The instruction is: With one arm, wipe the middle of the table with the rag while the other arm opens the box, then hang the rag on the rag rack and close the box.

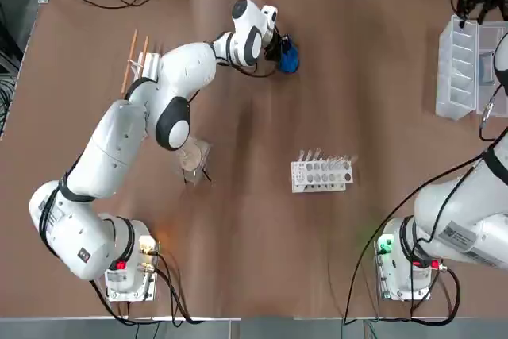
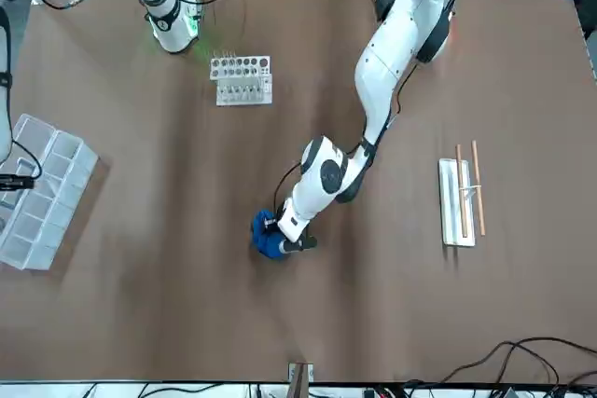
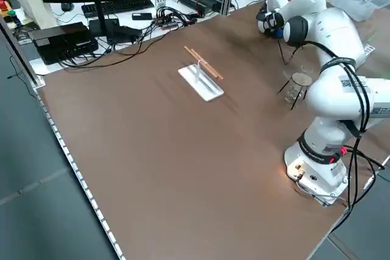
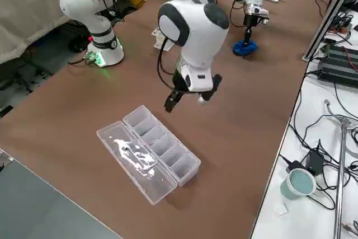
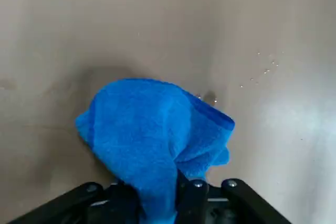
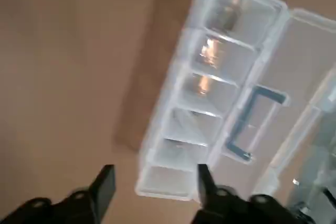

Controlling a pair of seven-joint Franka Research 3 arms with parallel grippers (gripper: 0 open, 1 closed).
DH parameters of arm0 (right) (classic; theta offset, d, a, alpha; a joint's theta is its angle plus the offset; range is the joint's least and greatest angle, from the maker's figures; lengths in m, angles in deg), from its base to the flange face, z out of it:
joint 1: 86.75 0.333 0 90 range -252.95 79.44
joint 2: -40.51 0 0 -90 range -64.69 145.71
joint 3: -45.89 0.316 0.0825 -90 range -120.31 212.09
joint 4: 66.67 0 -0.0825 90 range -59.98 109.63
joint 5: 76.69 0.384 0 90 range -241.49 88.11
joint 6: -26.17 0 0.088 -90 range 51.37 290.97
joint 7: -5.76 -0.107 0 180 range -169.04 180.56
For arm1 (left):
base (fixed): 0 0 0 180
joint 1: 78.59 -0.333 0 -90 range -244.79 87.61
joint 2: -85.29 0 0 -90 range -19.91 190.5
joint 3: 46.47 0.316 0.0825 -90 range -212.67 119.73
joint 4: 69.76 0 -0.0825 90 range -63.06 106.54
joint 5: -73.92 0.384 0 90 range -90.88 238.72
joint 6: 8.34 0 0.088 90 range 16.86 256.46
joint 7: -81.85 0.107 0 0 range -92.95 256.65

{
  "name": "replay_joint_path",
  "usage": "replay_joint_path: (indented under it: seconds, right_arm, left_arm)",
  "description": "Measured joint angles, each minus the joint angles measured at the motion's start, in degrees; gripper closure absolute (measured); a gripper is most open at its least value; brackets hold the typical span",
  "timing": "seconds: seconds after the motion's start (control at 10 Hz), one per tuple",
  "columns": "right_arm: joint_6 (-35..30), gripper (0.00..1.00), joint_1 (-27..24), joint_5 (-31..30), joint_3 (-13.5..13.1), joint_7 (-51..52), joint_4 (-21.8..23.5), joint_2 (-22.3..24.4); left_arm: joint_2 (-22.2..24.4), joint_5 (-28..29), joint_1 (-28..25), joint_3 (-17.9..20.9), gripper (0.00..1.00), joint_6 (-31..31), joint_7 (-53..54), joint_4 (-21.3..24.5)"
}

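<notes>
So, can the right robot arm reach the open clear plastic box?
Probably yes: the right gripper hovers near the clear plastic box, fingers apart and empty, and nothing seems to block it.

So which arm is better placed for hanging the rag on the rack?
Probably the left. Its gripper already grips the rag, and the rag rack stands on its side of the table. The right gripper hangs by the opened box, across the table.

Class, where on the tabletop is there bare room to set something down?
Bare table lies between the blue rag and the open box, and between the rag rack and the near edge. The box's surroundings are crowded by the right pincer.
</notes>
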Motion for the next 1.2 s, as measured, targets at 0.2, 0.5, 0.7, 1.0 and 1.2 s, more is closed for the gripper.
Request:
replay_joint_path:
  seconds: [0.2, 0.5, 0.7, 1.0, 1.2]
  right_arm:
    - [0.0, 0.01, 0.5, 16.5, -0.2, 0.0, -2.3, 0.9]
    - [0.2, 0.01, 1.8, 21.0, -0.2, 0.0, -3.6, 3.2]
    - [2.3, 0.01, 4.6, 16.9, -0.2, -0.3, -3.6, 6.1]
    - [2.8, 0.02, 6.7, 11.7, -0.1, -0.3, -1.8, 11.5]
    - [4.3, 0.03, 10.2, 9.0, 0.0, -3.7, 4.8, 18.0]
  left_arm:
    - [0.0, 0.0, 0.0, 0.0, 0.84, 0.0, 0.0, 0.0]
    - [0.0, -1.1, -1.0, 0.0, 0.84, 0.0, -0.7, 0.0]
    - [0.0, -1.8, -1.3, -0.1, 0.84, -0.1, -0.8, 0.0]
    - [-0.1, -1.9, 0.3, -0.1, 0.84, 0.0, -0.7, -0.1]
    - [-0.1, -1.9, 1.4, 0.4, 0.84, 0.1, -0.7, -0.1]
